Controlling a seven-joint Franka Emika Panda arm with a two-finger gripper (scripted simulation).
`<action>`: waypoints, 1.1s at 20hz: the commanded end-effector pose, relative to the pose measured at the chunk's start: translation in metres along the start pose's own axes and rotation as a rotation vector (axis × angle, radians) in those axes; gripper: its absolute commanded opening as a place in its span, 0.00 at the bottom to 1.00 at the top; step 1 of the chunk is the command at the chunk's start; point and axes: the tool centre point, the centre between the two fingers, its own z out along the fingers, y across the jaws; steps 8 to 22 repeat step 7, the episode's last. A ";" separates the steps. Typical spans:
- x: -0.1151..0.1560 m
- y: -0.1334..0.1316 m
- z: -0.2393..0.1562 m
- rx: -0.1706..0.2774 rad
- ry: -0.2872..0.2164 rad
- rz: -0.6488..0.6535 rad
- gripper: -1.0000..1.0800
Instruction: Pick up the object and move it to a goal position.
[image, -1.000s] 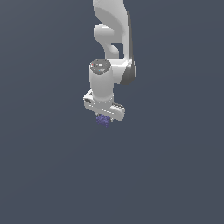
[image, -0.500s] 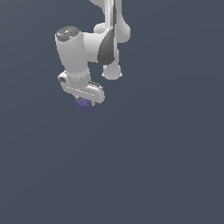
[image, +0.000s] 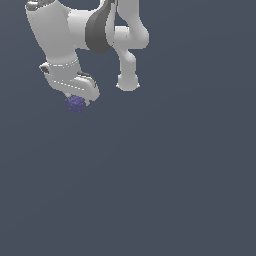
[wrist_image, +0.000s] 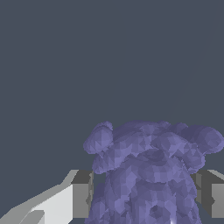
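The object is a small purple-blue bumpy cluster hanging under my white gripper in the upper part of the exterior view's left. In the wrist view the object fills the space between the two grey fingertips, which press on it from both sides. The gripper is shut on the object, and the cluster's lower lobes stick out past the fingers. No goal marker shows in either view.
The white and grey arm bends across the top of the exterior view. A plain dark grey-blue surface lies behind and below everything.
The arm has swung toward the exterior view's left and upward, carrying the object with it. The grip on the object has stayed the same.
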 end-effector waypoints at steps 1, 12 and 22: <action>0.001 0.010 -0.009 -0.001 -0.001 -0.002 0.00; 0.004 0.018 -0.016 -0.001 -0.001 -0.002 0.00; 0.004 0.018 -0.016 -0.001 -0.001 -0.002 0.00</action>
